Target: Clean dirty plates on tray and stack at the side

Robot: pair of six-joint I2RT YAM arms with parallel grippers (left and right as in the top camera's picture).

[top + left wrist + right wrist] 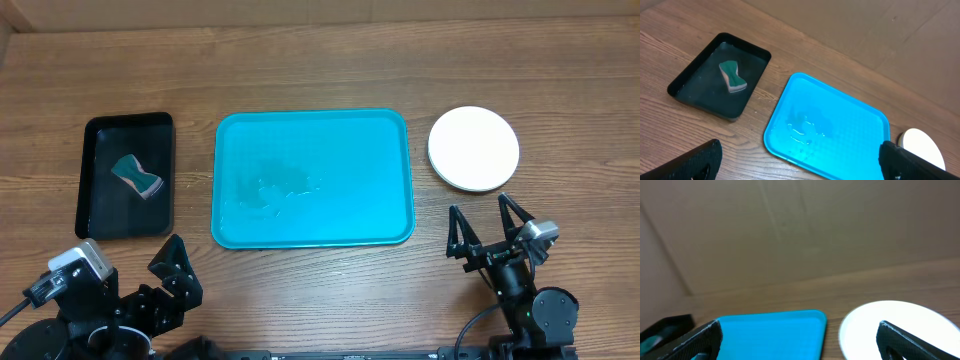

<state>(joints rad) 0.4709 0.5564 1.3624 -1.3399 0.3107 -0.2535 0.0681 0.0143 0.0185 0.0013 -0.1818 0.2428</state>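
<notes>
I find the tray bare of plates, with only a wet film at its centre. A white plate sits on the desk just right of the tray, the stacking spot; whether others lie beneath it I cannot tell. Left of the tray, the sponge is parked in the black tray. In front of the tray, the left pincer and right pincer hang released and empty. I judge the task finished.

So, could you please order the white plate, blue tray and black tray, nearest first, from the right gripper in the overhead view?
1. white plate, just ahead of the right gripper
2. blue tray, to its left
3. black tray, far left
</notes>
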